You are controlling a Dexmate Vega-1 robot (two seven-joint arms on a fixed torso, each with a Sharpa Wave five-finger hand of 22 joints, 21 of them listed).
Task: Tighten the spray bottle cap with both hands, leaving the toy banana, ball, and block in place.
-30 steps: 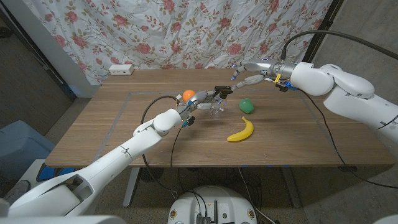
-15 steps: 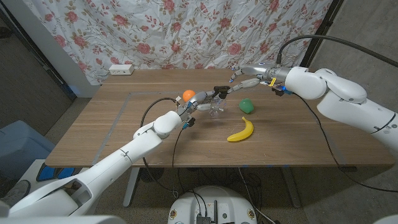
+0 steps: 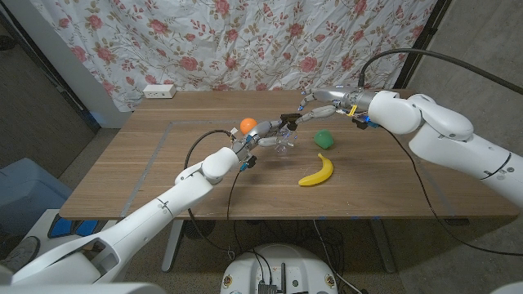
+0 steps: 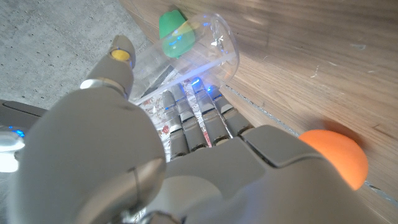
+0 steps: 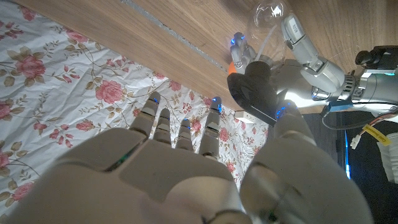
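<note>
Head view: the left hand [image 3: 263,135] grips the clear spray bottle [image 3: 283,140] above the counter [image 3: 147,171]; the right hand [image 3: 320,104] hovers just beyond the black cap [image 3: 291,119], fingers spread, holding nothing. An orange ball [image 3: 247,125] sits behind the left fingers; a green block [image 3: 324,138] and yellow banana [image 3: 317,171] lie nearby. Left wrist view: fingers [image 4: 202,118] wrap the bottle [image 4: 199,53]. Right wrist view: fingers [image 5: 163,121] extended, apart, near the cap [image 5: 260,84].

No legible text, label, brand, number or sign on anything here.
</note>
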